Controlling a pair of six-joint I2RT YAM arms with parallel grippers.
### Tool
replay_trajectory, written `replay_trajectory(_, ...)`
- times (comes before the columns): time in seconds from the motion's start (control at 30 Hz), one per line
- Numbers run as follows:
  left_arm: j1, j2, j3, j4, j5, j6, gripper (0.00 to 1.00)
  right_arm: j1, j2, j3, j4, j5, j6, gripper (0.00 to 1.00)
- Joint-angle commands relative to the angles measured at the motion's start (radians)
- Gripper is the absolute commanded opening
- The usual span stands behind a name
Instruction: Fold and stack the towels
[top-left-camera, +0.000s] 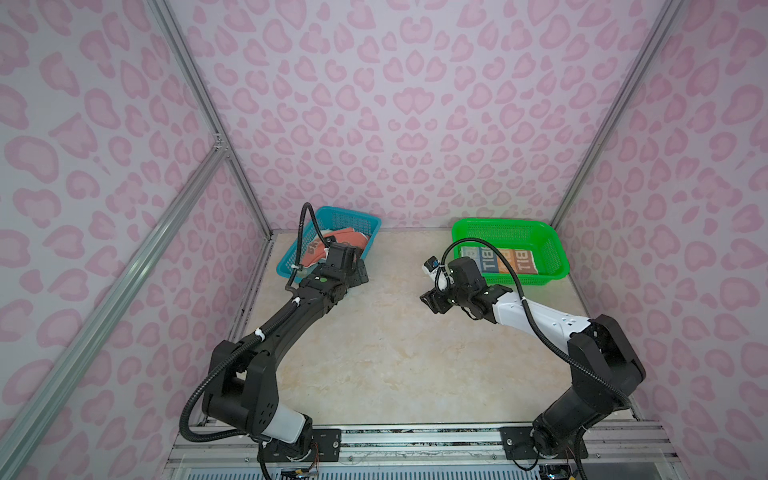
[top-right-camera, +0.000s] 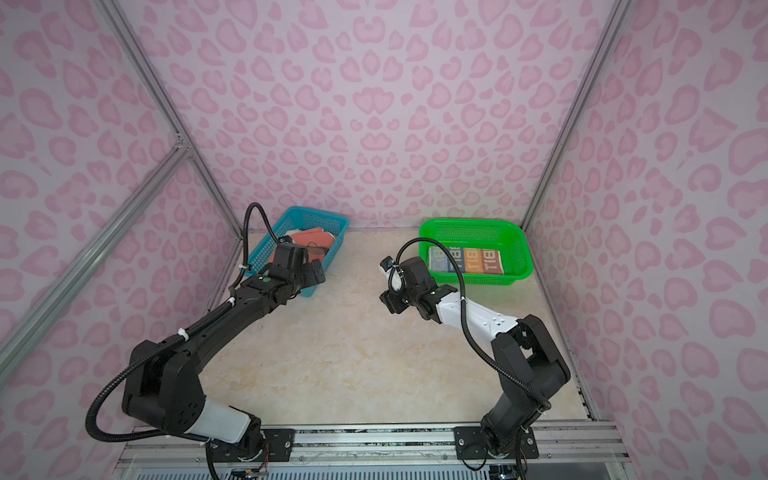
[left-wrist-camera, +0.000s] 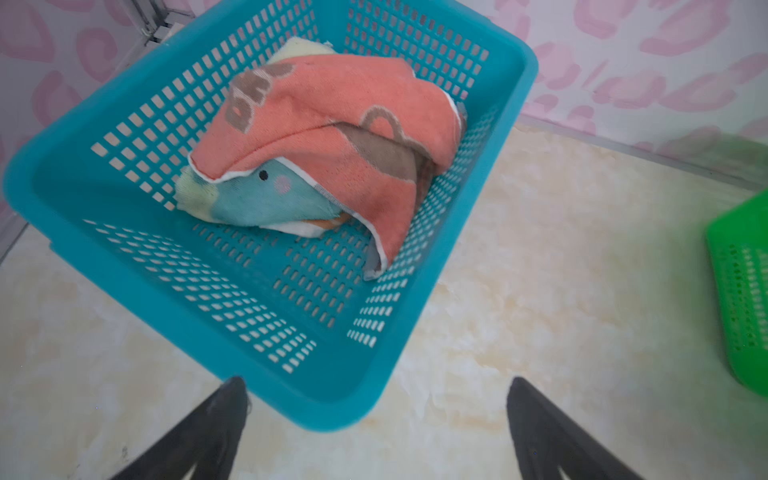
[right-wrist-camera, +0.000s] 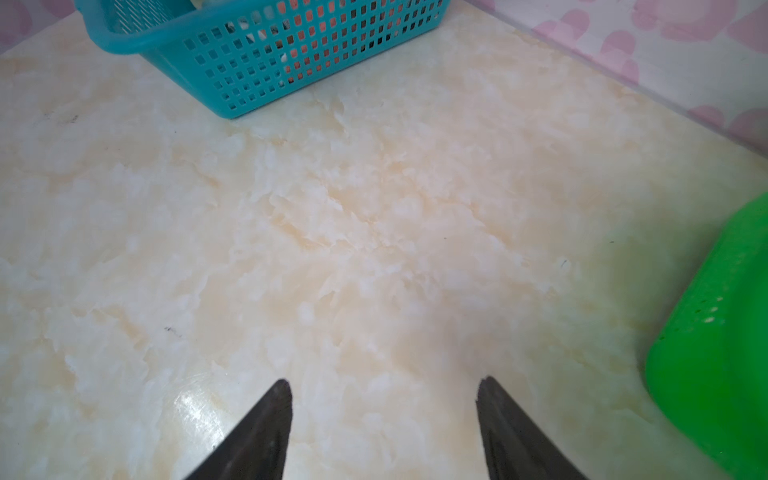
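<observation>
**One towel stacked; loose heap waits in blue basket**

Top views: blue basket (top-left-camera: 357, 224) sits at far-left corner of surface (top-left-camera: 395, 353), green basket (top-left-camera: 498, 230) at far-right corner. Striped towel (top-left-camera: 498, 259) lies folded flat in green basket, lettering up. Coral towel (top-left-camera: 347, 240) is heaped in blue basket. Left claw (top-left-camera: 360, 270) is over that basket's near rim. Right claw (top-left-camera: 431, 300) hangs over mid-surface, near green basket but apart from it.

Left wrist: left claw spread wide and empty, tips either side of basket's near corner. Coral towel is draped over whale towel (left-wrist-camera: 266, 195). A sliver of white/orange cloth shows beneath; can't tell which towel. One hemmed corner of coral trails onto basket floor, clear of the whale towel.

Right wrist: right claw parted, nothing btwn tips, bare surface below.

Handling (judgement): terry, so light, limp, no stiffness. It will sag from any hold, and a deep pinch prob. drags the whale towel along. Best hold looks like coral's trailing corner, on the hem only. Lift clear of the rim before carrying to mid-surface; loops could snag on mesh.
</observation>
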Motion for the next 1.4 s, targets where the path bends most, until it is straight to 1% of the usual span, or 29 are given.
replay_trajectory(0.0,0.039,0.076,0.083,-0.034,0.020,-0.013,0.98,0.014,0.000,-0.034,0.029,0.017,0.035,0.70)
replay_trajectory(0.23,0.125,0.279,0.301,-0.119,0.057,-0.031,0.95,0.015,-0.027,-0.090,-0.022,0.045,0.044,0.70)
replay_trajectory(0.4,0.181,0.400,0.405,-0.180,0.087,-0.067,0.92,0.015,-0.042,-0.129,-0.020,0.046,0.061,0.71)
replay_trajectory(0.53,0.214,0.467,0.445,-0.178,0.086,-0.083,0.90,0.015,-0.029,-0.131,-0.028,0.032,0.070,0.70)
replay_trajectory(0.7,0.236,0.533,0.482,-0.128,0.082,-0.082,0.88,0.017,0.006,-0.119,-0.033,0.004,0.080,0.70)
replay_trajectory(0.8,0.244,0.560,0.502,-0.094,0.074,-0.078,0.88,0.019,0.024,-0.114,-0.037,-0.001,0.087,0.70)
replay_trajectory(1.07,0.262,0.618,0.545,-0.023,0.071,-0.110,0.81,0.020,0.059,-0.092,-0.050,-0.012,0.092,0.70)
replay_trajectory(1.13,0.267,0.645,0.573,-0.030,0.079,-0.117,0.79,0.021,0.067,-0.087,-0.055,-0.012,0.092,0.70)
replay_trajectory(1.23,0.271,0.673,0.603,-0.027,0.086,-0.121,0.73,0.022,0.077,-0.079,-0.055,-0.014,0.094,0.70)
replay_trajectory(1.3,0.275,0.685,0.613,-0.028,0.086,-0.126,0.63,0.023,0.083,-0.076,-0.054,-0.013,0.096,0.69)
replay_trajectory(1.37,0.276,0.691,0.615,-0.017,0.090,-0.129,0.56,0.023,0.088,-0.076,-0.049,-0.016,0.100,0.69)
